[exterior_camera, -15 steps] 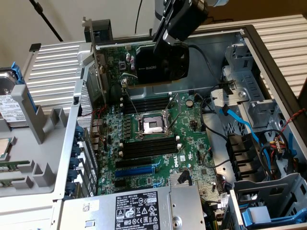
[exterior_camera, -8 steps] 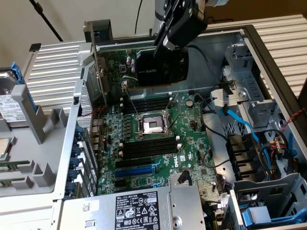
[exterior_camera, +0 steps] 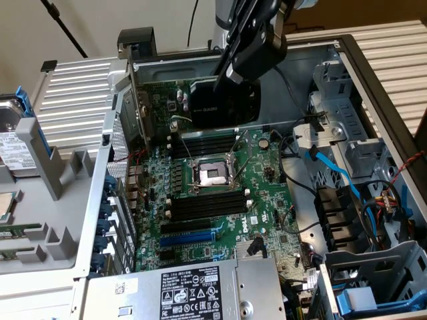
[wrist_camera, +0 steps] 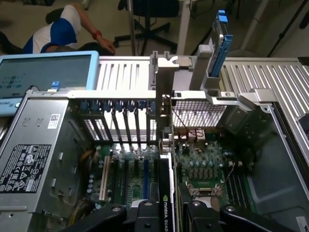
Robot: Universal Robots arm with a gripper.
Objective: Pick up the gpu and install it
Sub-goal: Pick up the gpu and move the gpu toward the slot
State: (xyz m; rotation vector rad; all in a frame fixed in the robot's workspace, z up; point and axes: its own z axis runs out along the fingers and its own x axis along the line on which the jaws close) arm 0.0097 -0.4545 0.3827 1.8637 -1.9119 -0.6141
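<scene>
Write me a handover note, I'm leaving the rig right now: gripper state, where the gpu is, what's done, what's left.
Gripper: shut on the gpu, with a finger on either side of the card.
Gpu: held on edge inside the open case, over the motherboard. Its silver bracket is at the slotted case wall.
Done: the gpu is picked up and brought into the case.
Left: I can't tell whether the card is seated in its slot. It is not yet released.

Setting: robotics lab or tech workroom. Evidence: opened computer case (exterior_camera: 167, 70), gripper (exterior_camera: 228, 77) clamped on the gpu (exterior_camera: 223, 103), wheeled office chair (wrist_camera: 147, 34), screen (wrist_camera: 46, 77) (a person (wrist_camera: 63, 29) beyond it).
</scene>
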